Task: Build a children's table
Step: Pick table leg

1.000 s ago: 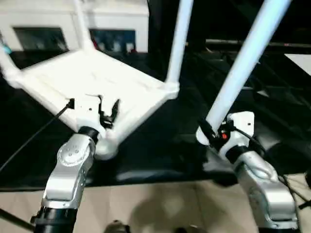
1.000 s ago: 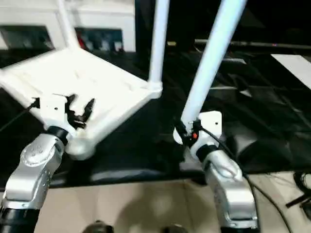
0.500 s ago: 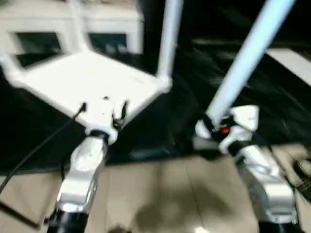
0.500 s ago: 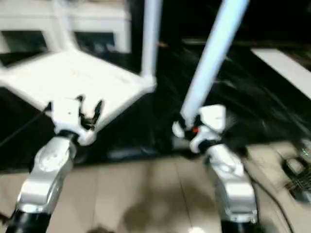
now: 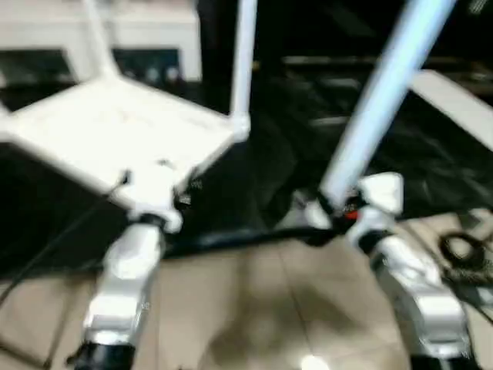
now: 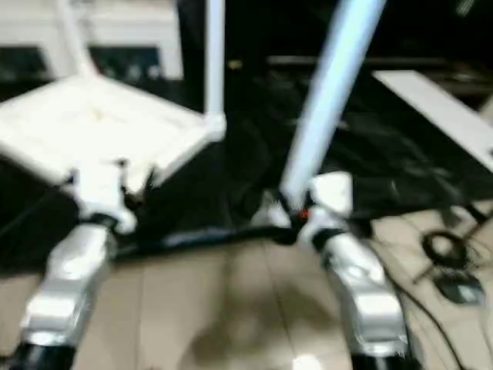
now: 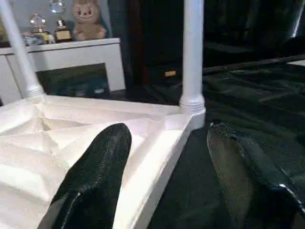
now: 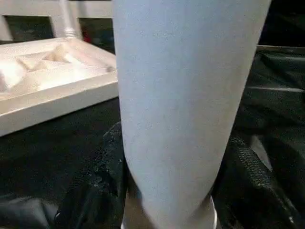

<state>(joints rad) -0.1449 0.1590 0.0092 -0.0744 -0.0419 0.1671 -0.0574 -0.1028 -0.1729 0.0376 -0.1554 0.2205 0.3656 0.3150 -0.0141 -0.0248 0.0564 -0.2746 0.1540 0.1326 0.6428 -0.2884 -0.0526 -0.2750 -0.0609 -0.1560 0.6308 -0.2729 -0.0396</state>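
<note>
The children's table lies upside down: its white top [image 5: 115, 131] shows a ribbed underside, and two legs [image 5: 245, 62] stand up from its far corners. My left gripper [image 5: 185, 196] is at the top's near edge. Its jaws stand open astride the rim [image 7: 157, 162], one finger [image 7: 95, 176] over the ribs and the other outside it over the black cover. My right gripper [image 5: 331, 204] is shut on the thick end of a loose white leg [image 5: 377, 100], which slants up and to the right. That leg [image 8: 186, 95] sits between its two black fingers [image 8: 102, 171].
The table top rests on a work surface under a black cover [image 5: 308, 123]. A white cabinet [image 7: 71, 52] with a plush toy [image 7: 88, 21] stands behind it. Beige floor [image 5: 254, 308] lies in front, with cables [image 5: 462, 250] on it at the right. A white board [image 5: 454, 92] lies at far right.
The whole view has shifted and now takes in more floor, so the camera moved. The right gripper keeps its hold on the leg and the left gripper stays at the rim.
</note>
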